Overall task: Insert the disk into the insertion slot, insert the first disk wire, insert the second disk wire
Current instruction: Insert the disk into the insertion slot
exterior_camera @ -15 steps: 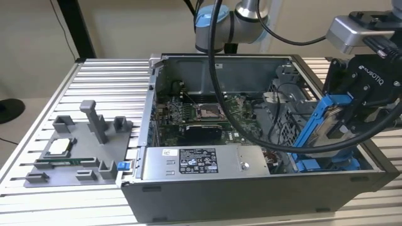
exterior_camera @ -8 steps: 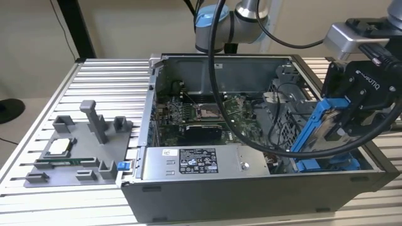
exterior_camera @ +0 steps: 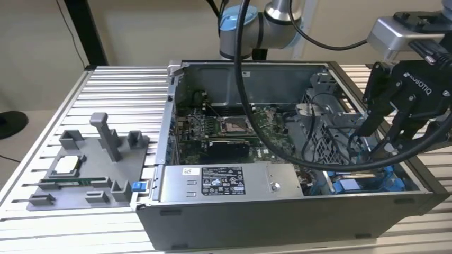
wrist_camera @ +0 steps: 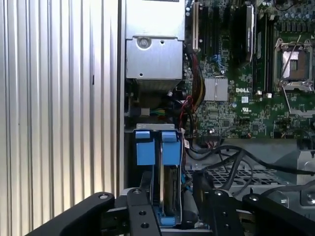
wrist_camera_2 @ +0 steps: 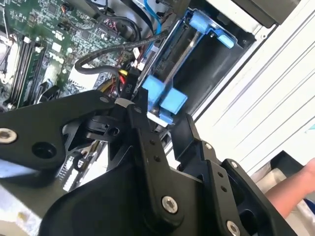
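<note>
The disk stands on edge in its bright blue carrier, partly inside the insertion slot, the grey bay with blue rails in the case's corner at the exterior view's right. My gripper straddles the disk's near end, one black finger on each side, and looks shut on it. In the exterior view the gripper hangs over that corner, above the blue rails. A thin blue cable and black cables lie loose beside the bay.
The open case holds the motherboard, a grey power supply box and a perforated cage. A grey fixture tray sits on the ribbed table. A person's hand is near the case.
</note>
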You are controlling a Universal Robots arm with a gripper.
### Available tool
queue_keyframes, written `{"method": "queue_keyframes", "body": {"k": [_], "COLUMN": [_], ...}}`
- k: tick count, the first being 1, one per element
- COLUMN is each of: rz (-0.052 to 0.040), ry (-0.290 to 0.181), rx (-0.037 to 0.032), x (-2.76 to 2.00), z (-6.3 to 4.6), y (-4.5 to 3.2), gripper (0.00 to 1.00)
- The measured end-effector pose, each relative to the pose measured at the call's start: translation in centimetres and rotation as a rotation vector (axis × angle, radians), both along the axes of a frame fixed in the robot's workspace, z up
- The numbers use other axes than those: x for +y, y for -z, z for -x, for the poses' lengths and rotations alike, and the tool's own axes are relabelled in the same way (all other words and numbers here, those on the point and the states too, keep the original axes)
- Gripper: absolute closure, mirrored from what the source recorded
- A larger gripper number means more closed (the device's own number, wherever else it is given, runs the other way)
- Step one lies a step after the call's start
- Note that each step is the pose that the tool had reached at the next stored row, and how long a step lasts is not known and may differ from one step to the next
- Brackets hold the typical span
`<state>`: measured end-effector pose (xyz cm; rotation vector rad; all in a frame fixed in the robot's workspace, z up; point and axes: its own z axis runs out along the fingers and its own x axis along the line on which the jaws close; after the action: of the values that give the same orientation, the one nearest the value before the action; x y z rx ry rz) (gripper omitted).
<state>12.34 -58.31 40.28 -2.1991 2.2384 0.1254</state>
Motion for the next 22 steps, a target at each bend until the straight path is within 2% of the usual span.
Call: {"method": "queue_keyframes", "body": {"k": [2,16,21,22], "rz": [-0.0002,-0.002,-0.0021,-0.0019], "ry": [0.0,0.0,0.0,0.0], "rx": [0.0009,0.0009,-0.0019,-0.0042], "x": [0.0,0.02,0.39,0.5], "z": [0.0,0.0,0.12,0.15], "y": [-0.39,-0.41,-0.81,-0.83], "gripper": [0.0,0.0,0.0,0.0]}}
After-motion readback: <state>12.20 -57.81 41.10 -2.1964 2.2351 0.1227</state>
